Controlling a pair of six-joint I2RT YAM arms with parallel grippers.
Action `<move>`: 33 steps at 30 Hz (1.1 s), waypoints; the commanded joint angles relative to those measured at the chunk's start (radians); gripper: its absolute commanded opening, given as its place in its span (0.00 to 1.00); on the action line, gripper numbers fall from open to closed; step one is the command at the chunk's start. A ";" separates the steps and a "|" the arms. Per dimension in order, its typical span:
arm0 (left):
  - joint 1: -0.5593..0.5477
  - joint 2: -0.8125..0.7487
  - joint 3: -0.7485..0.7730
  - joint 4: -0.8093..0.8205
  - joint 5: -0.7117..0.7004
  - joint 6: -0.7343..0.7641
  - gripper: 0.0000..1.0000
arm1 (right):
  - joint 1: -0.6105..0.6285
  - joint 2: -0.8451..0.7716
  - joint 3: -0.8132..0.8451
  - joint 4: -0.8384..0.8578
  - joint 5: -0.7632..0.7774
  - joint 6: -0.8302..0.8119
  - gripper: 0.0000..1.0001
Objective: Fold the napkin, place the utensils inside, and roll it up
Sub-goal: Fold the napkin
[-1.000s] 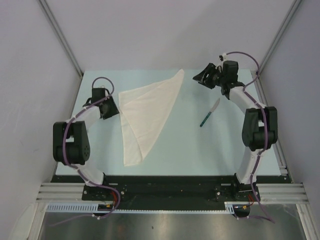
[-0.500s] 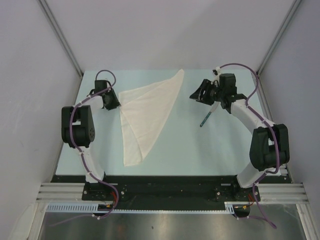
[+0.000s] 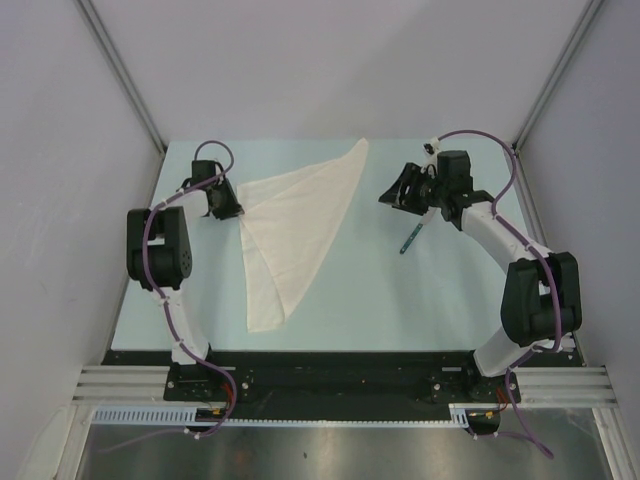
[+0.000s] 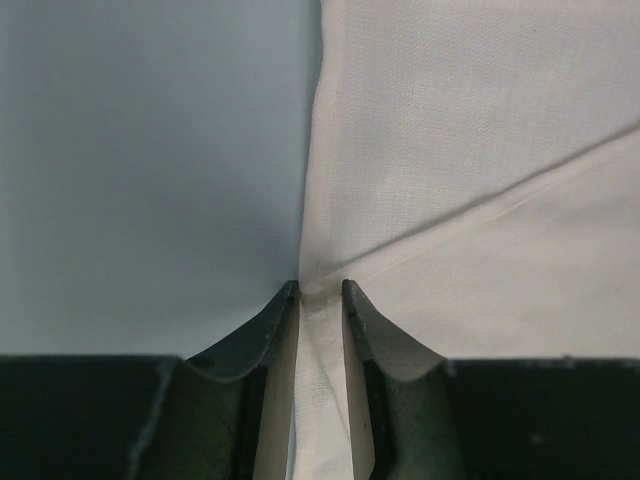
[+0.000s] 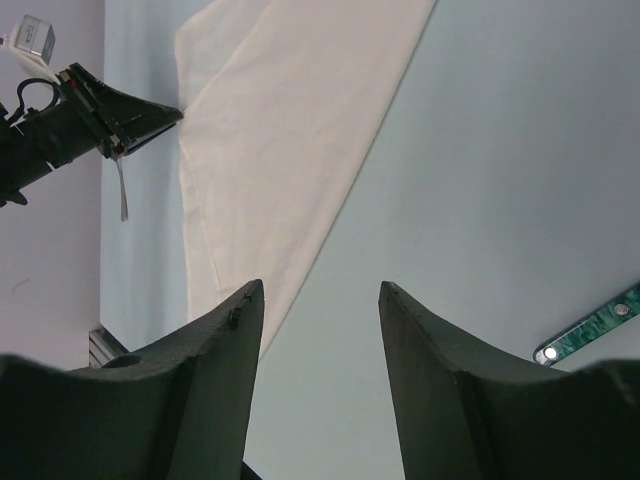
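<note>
While left fingers pinch napkin corner, right fingers gape empty; knife diagonal, handle end near-left.

This is a robotics lab test cell, not a home or kitchen. A pale blue-green table is boxed in on three sides by plain grey panels joined by bare metal struts. Along the table's near edge, two robot arms stand bolted to a dark base plate on aluminium rails. Purple cables loop along them, and a white slotted cable duct runs just in front at the near left corner.
</note>
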 commanded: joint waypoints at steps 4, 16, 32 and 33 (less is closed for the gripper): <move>-0.002 0.029 0.056 -0.036 0.004 0.014 0.18 | 0.013 -0.035 0.005 0.007 -0.001 -0.017 0.55; -0.013 -0.031 0.036 -0.002 0.012 0.007 0.00 | 0.016 -0.024 -0.001 -0.006 -0.004 -0.020 0.55; -0.013 0.076 0.269 -0.136 -0.031 0.060 0.00 | 0.021 -0.019 0.005 -0.024 -0.004 -0.027 0.55; -0.013 0.078 0.269 -0.145 -0.034 0.060 0.00 | 0.021 -0.016 0.007 -0.024 -0.005 -0.025 0.55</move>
